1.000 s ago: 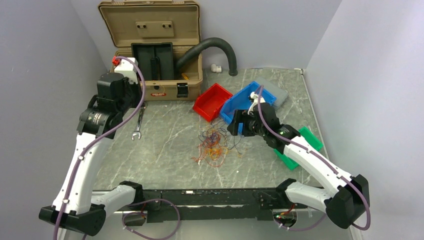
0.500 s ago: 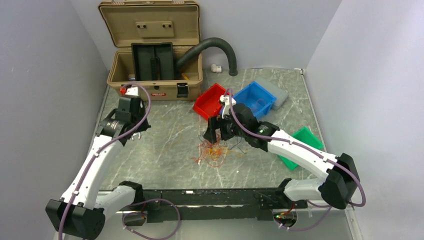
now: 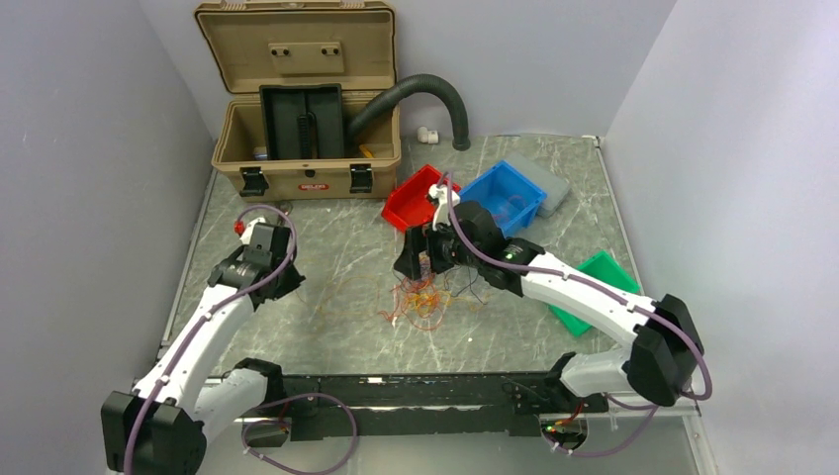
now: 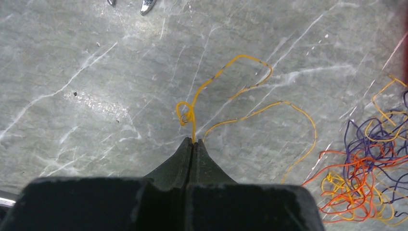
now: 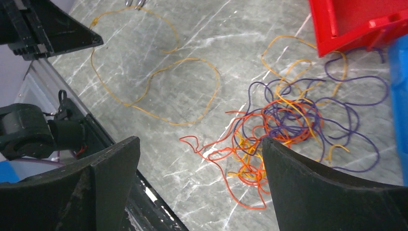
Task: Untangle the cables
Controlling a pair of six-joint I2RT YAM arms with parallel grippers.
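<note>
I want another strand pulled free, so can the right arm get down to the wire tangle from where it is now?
Probably yes. The right gripper hangs open right above the tangle, with nothing between the two; the red bin only borders its far edge.

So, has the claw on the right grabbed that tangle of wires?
No, the right gripper stands wide open, with the tangle of wires lying loose below it, ungripped.

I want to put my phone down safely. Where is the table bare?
Bare table lies between the toolbox and the cables, and along the far right edge between the blue bin and the green bin. The middle is crowded: they sprawl under the open right gripper, one yellow strand pinched in the shut left gripper.
</note>
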